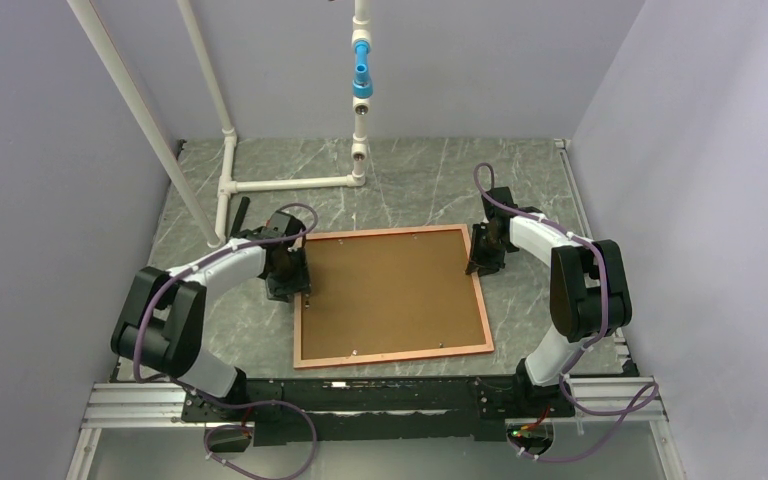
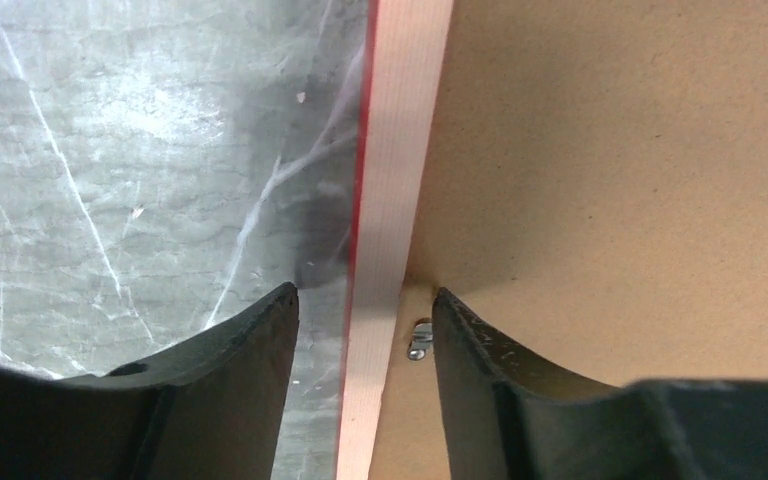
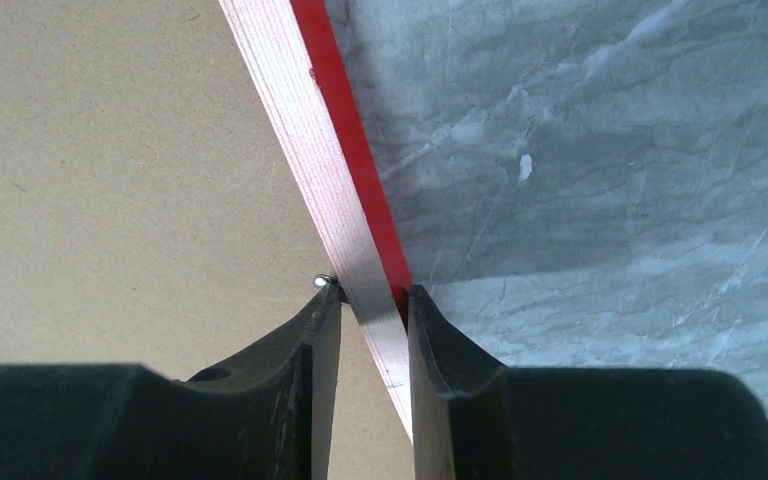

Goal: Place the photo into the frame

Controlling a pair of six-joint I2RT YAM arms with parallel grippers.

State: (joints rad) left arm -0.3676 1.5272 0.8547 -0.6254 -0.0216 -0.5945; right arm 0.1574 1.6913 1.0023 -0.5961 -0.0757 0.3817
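Note:
The frame (image 1: 390,352) lies flat on the table with its pale wood back up and the brown backing board (image 1: 390,290) set in it. The photo is hidden. My left gripper (image 1: 295,290) is at the frame's left border, open, its jaws straddling the pale border (image 2: 400,120) with a gap on the outer side; a small metal clip (image 2: 419,340) sits by the inner finger. My right gripper (image 1: 482,262) is at the right border, its jaws closed on the border (image 3: 300,130) with the red edge showing, next to another clip (image 3: 322,281).
A white pipe stand (image 1: 290,183) with a blue fitting (image 1: 362,80) stands at the back left of the grey marble table (image 1: 410,180). Lilac walls close in the left, right and back. An aluminium rail (image 1: 140,400) runs along the near edge.

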